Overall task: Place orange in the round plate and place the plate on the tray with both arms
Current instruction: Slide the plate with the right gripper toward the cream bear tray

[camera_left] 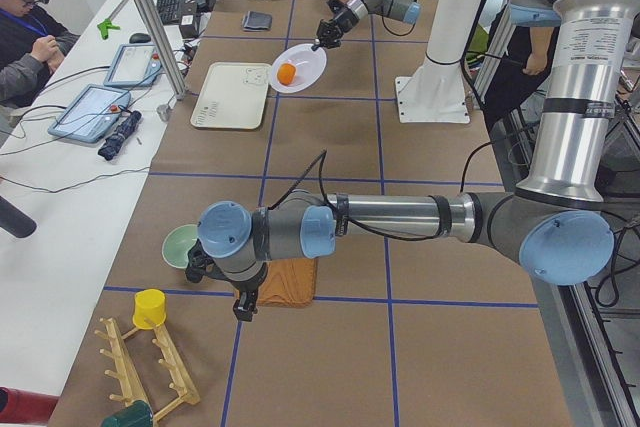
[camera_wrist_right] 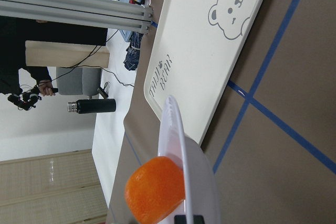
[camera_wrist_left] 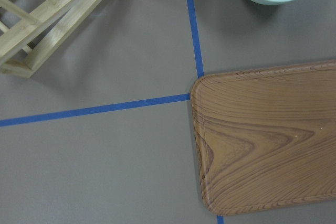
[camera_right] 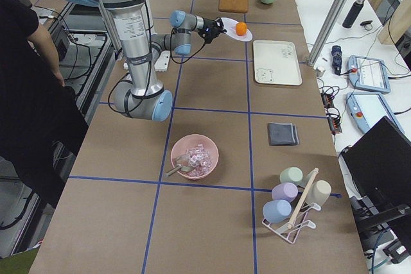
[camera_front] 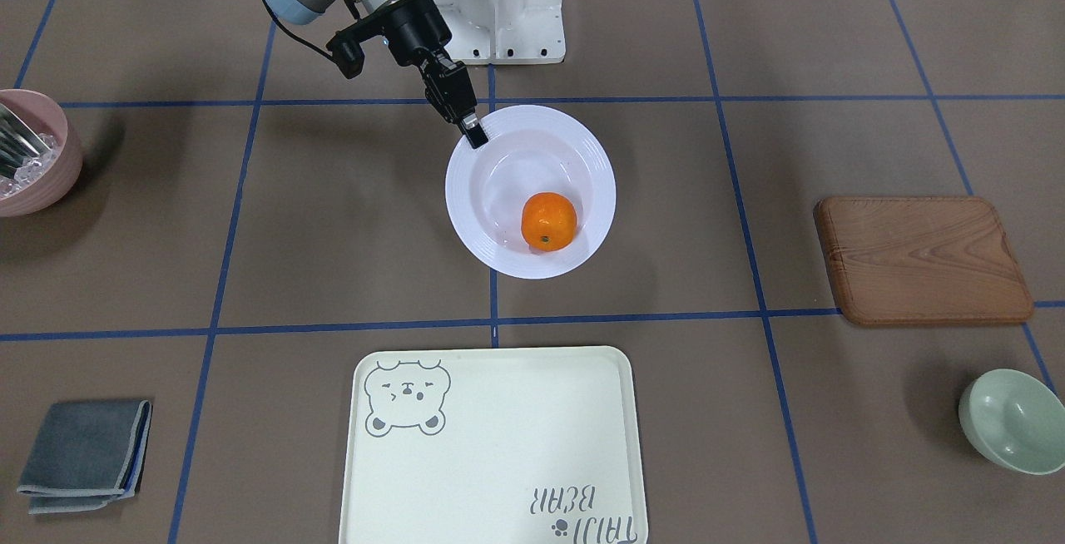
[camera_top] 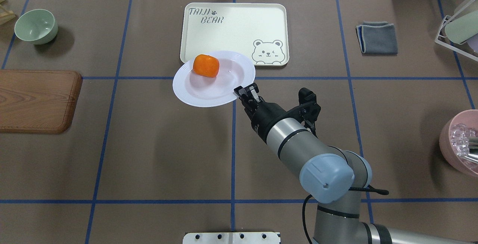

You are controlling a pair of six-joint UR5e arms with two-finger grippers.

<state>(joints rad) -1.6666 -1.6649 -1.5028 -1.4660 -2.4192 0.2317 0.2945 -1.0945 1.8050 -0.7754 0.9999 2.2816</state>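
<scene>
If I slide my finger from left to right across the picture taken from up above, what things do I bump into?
You'd meet the mint-green bowl → orange → right tool, pinching the round plate by its rim → grey cloth → pink bowl.

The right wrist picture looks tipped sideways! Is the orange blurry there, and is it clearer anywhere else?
Right wrist view: it is turned on its side; the orange sits close to the lens and looks a bit soft, and the rim of the round plate is washed-out white. Front-facing view: the orange is crisp, with small shiny glints.
</scene>
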